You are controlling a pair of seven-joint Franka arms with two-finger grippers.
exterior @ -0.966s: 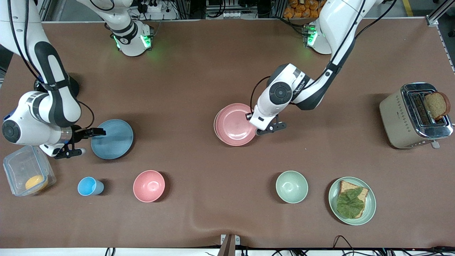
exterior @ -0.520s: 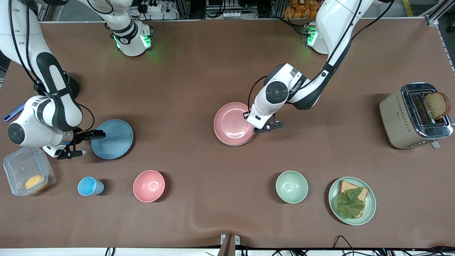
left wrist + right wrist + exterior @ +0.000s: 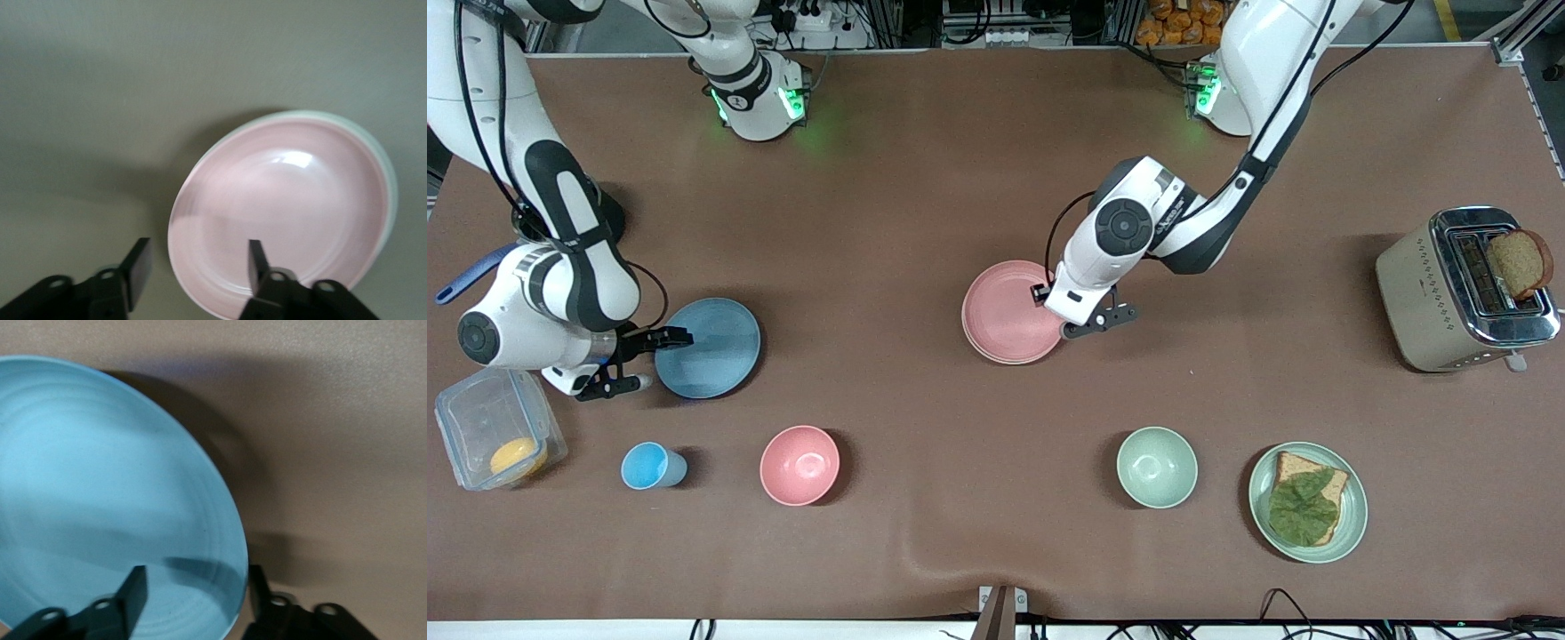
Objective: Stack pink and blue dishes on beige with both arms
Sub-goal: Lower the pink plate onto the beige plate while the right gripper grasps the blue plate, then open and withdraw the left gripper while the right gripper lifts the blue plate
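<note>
The pale pink plate (image 3: 1005, 311) lies mid-table on top of the beige plate, of which only a pale rim (image 3: 392, 190) shows in the left wrist view. My left gripper (image 3: 1069, 311) is open, its fingers astride the pink plate's (image 3: 287, 200) rim on the side toward the left arm's end. The light blue plate (image 3: 710, 348) rests on the table toward the right arm's end. My right gripper (image 3: 660, 359) is open with the blue plate's (image 3: 100, 487) rim between its fingers (image 3: 133, 590).
Nearer the front camera stand a blue cup (image 3: 649, 466), a deep pink bowl (image 3: 799, 465), a green bowl (image 3: 1156, 467) and a green plate with bread and a leaf (image 3: 1307, 502). A clear container (image 3: 498, 437) sits by the right gripper. A toaster (image 3: 1463, 289) stands at the left arm's end.
Both arms shifted only slightly. The right arm's wrist moved in a little toward the blue plate. The pink plate, held a little raised before, now lies on the beige plate; the blue plate stays where it was.
</note>
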